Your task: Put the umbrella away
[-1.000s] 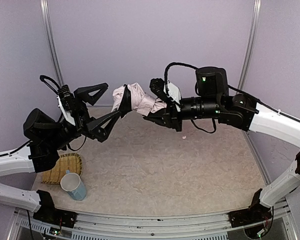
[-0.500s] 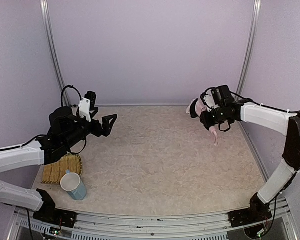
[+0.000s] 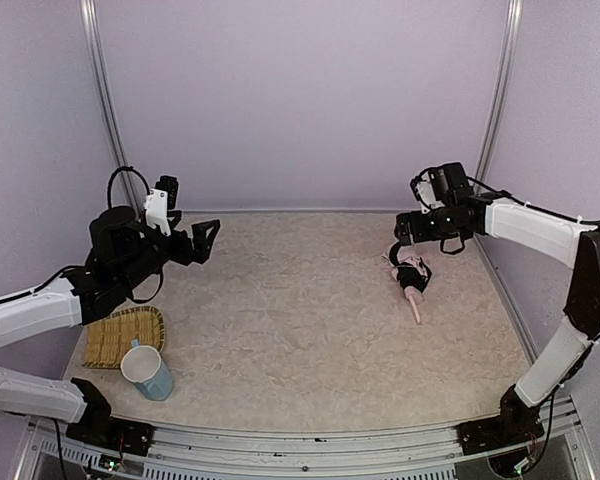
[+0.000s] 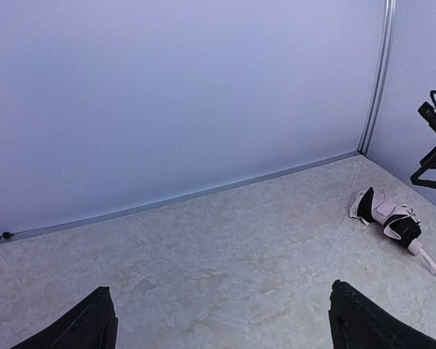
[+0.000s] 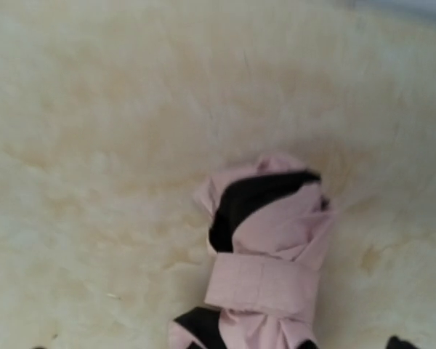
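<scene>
the umbrella (image 3: 412, 278) lies on the table (image 3: 300, 330) at the far right, folded down and rolled tight. my right wrist view shows a pink strap (image 5: 260, 285) wrapped round it, with some black lining showing at the end. the right gripper (image 3: 408, 232) hangs just above and behind it. only its tips show at the frame corners, so i read it as spread wide and holding nothing. the left gripper (image 4: 219, 291) is wide open and empty, well apart on the other side. i judge the folding and strapping done and the bundle set down. i see no case or rack for it, so little seems left but pulling the arms home.
</scene>
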You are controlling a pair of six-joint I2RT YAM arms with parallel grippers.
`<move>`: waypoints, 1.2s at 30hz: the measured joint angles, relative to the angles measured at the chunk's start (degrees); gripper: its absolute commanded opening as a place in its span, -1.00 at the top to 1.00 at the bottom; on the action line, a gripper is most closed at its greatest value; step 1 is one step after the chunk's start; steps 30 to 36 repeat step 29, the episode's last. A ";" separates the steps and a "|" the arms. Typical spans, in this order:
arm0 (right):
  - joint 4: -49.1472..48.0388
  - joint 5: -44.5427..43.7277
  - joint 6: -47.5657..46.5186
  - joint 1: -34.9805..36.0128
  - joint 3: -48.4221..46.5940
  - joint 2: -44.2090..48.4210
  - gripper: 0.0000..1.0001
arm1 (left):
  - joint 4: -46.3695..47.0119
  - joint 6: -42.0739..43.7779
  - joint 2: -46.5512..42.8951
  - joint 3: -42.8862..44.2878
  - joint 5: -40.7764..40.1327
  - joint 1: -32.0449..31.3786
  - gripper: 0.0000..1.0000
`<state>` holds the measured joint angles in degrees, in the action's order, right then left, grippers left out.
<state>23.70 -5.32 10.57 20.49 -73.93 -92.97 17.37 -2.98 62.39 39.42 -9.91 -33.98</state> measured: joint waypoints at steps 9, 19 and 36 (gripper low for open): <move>-8.63 4.04 -0.59 -9.70 14.19 17.20 -1.00 | -3.63 -0.92 -0.90 4.33 1.90 10.38 -0.98; -21.14 5.90 1.60 -15.43 35.54 23.45 -1.00 | -4.68 -3.54 2.12 6.56 2.16 32.83 -0.97; -34.10 -1.55 4.17 -15.43 45.83 24.98 -1.00 | 3.02 -4.31 7.78 -3.19 0.55 39.91 -0.98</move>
